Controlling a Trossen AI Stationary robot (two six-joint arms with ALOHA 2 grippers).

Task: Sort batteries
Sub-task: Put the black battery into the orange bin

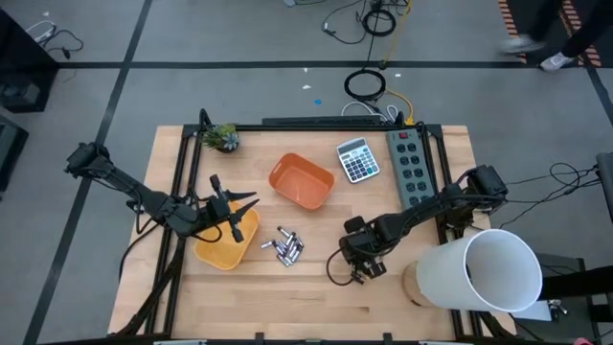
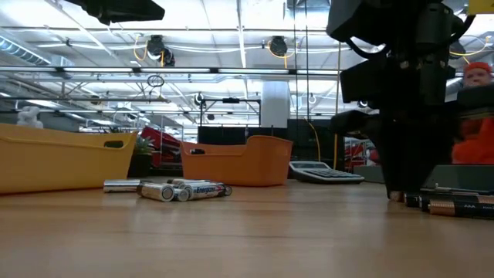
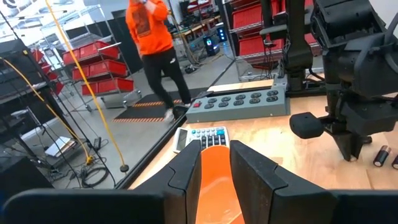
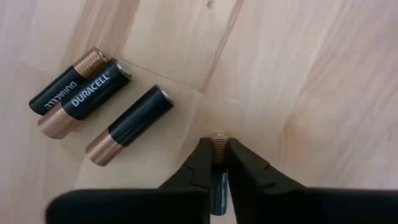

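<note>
My right hand (image 4: 215, 155) is down at the table (image 1: 316, 292), pinched narrow on one dark battery (image 4: 217, 167) with a coppery end. Only that coppery tip pokes out past my fingertips (image 4: 202, 155), so I judge the grip sits close to the end of the cell rather than on its middle. That is my main worry: a smooth round cylinder caught near its tip could swivel or squirt out as I lift, and roll off across the wood.

Three more dark batteries (image 4: 87, 102) lie just beside my hand, two of them touching side by side, the third a little apart. If I swing sideways before I clear the table, I could knock them and send them rolling toward the edge.

The silvery batteries (image 1: 285, 246) sit in a loose heap in the middle of the table, between the yellow bin (image 1: 228, 244) and my right hand. The orange bin (image 1: 301, 182) stands beyond them, near the calculator (image 1: 357, 159). Carrying low over that heap risks scattering it.

My left hand (image 3: 214, 165) hovers over the yellow bin, fingers a narrow gap apart and holding nothing. If both arms head for the bins together they could meet over the middle.
</note>
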